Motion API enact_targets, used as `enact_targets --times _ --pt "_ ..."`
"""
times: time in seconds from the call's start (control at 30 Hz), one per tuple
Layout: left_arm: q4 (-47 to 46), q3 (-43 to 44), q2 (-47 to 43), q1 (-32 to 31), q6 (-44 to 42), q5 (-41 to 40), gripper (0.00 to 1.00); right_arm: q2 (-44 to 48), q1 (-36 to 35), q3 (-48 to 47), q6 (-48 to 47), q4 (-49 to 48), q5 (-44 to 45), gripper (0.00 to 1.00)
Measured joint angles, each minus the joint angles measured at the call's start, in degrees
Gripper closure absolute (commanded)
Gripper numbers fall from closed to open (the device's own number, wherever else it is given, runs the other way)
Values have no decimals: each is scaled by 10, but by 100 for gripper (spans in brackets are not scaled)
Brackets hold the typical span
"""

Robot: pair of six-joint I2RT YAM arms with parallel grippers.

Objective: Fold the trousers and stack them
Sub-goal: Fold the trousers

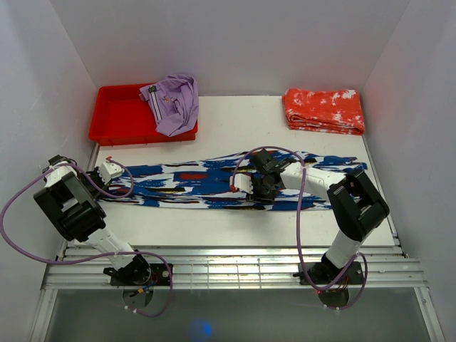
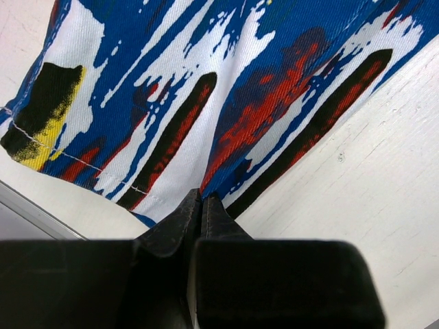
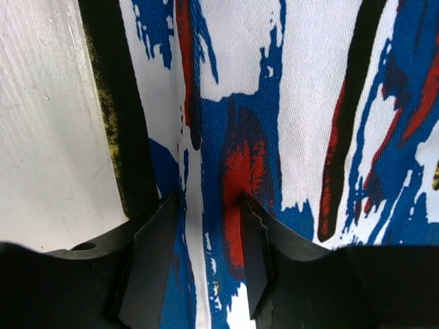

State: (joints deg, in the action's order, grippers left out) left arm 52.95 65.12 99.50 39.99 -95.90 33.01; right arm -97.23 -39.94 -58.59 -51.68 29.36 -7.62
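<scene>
Top external view: the trousers [image 1: 192, 182] are seen spread flat and full-length on the table [image 1: 235, 121], just nearer than the tray [image 1: 114, 107], running from below its left wall far out to its right. No crosswise fold is seen, so the first fold is judged to be the step in hand, at its grasping stage.

The left gripper [image 1: 114, 173] is set at the trouser end below the tray's left wall. In the left wrist view its fingers [image 2: 175, 226] are pressed together with the tips at the hem [image 2: 82, 161]; whether cloth is caught between them cannot be told. The right gripper [image 1: 241, 187] is placed right of the tray and nearer than it, over the middle of the trousers. In the right wrist view its fingers [image 3: 154, 240] are spread either side of a low ridge of cloth, and nothing is pinched yet.

A lilac garment [image 1: 174, 103] is draped over the tray's right wall, and an orange garment [image 1: 324, 110] lies folded well to the tray's right, level with it.

Next, the right fingers would need to be closed on that ridge and a sure hold on the hem confirmed — thin cloth is likely to slip. The held cloth could then be carried by both grippers together toward the tray side, so the trousers are folded lengthwise.
</scene>
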Motion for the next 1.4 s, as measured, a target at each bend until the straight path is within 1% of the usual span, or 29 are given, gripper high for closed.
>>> enact_targets --times 0.03,0.07,0.13,0.17,0.27,0.43,0.6,0.73,0.93,1.0,1.13,1.27,1.4 --pt "0 0 0 0 0 0 89 0 0 0 0 0 0 58" --pt "0 0 0 0 0 0 90 1 -1 2 -1 0 0 69" --pt "0 0 0 0 0 0 94 5 -2 7 -6 -5 1 82" --pt "0 0 0 0 0 0 96 7 -2 10 -8 -8 3 92" --pt "3 2 0 0 0 0 100 12 -3 14 -12 -12 8 92" --pt "13 23 0 0 3 5 100 30 -2 14 -13 -13 17 92" --pt "30 74 -2 -3 18 19 100 78 10 14 -13 -18 16 92" --pt "38 112 -6 -8 31 40 100 96 26 9 -13 -25 5 92" --pt "17 121 -35 -7 58 70 100 116 36 -2 -13 -13 -18 92" --pt "-1 110 -54 0 59 83 100 130 36 -1 -13 -7 -30 92" --pt "-22 59 -94 24 50 90 100 151 36 18 -12 -9 -48 92" --pt "-25 17 -96 46 40 94 100 150 29 56 -12 -17 -69 92" --pt "-46 -38 -86 61 24 76 100 132 9 90 -10 -33 -73 92"
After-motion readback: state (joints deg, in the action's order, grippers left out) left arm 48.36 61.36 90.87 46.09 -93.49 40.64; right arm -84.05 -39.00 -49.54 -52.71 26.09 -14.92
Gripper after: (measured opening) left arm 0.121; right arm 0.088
